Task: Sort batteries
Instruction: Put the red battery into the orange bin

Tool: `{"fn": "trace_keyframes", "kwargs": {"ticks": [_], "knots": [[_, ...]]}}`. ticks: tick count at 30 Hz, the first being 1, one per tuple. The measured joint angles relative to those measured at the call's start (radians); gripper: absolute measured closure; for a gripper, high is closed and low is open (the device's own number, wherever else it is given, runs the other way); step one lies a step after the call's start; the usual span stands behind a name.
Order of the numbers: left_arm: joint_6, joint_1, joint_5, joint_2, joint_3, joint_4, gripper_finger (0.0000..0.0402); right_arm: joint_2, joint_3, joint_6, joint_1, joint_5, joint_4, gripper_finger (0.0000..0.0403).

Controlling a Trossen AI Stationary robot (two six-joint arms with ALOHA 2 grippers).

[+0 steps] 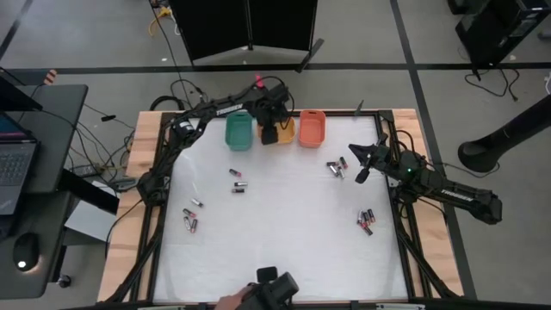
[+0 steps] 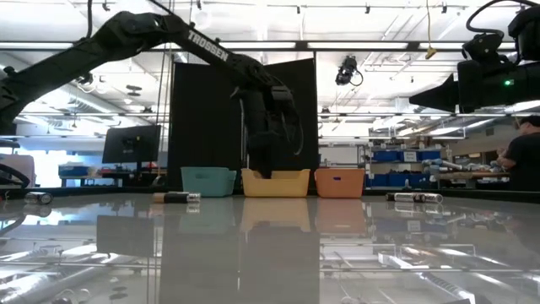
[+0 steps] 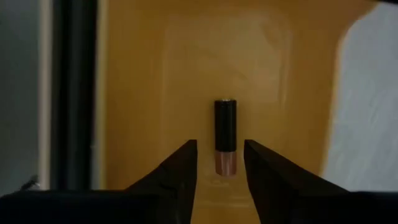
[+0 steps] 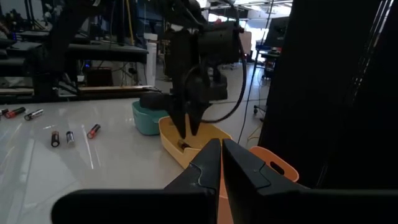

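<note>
My left gripper (image 3: 221, 155) points down into the yellow tray (image 1: 284, 132), the middle one of three at the table's far edge, and stands open. A black battery with a copper end (image 3: 226, 135) lies on the tray floor. Its copper end sits between my fingertips with a gap on each side. A teal tray (image 1: 238, 131) and an orange tray (image 1: 312, 127) flank the yellow one. Loose batteries lie in groups on the white table (image 1: 337, 166) (image 1: 367, 222) (image 1: 238, 179) (image 1: 190, 217). My right gripper (image 4: 221, 155) is shut, level, by the table's right edge (image 1: 362, 161).
A black panel (image 1: 250, 26) stands behind the trays. A dark camera mount (image 1: 271, 288) sits at the near edge, with a person's hand (image 1: 229, 301) beside it. White table surface lies bare between the battery groups (image 1: 284, 224). A person (image 2: 519, 152) stands in the room at far right.
</note>
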Motion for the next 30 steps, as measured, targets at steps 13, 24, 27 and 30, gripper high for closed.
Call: {"fn": "trace_keyframes", "kwargs": {"ticks": [13,24,27,30], "knots": [[-0.039,-0.056,0.103,-0.153,-0.029,0.128,0.0327,0.000,0.000,0.000,0.000,0.000,0.015,0.0375],[-0.047,-0.107,0.139,-0.324,-0.406,0.585,0.0375,0.000,0.000,0.000,0.000,0.000,0.016,0.0375],[-0.090,-0.113,0.141,-0.417,-0.575,0.745,0.0378,0.000,0.000,0.000,0.000,0.000,0.018,0.0375],[-0.135,-0.121,0.167,-0.533,-0.751,0.899,0.0378,0.000,0.000,0.000,0.000,0.000,0.021,0.0375]]}}
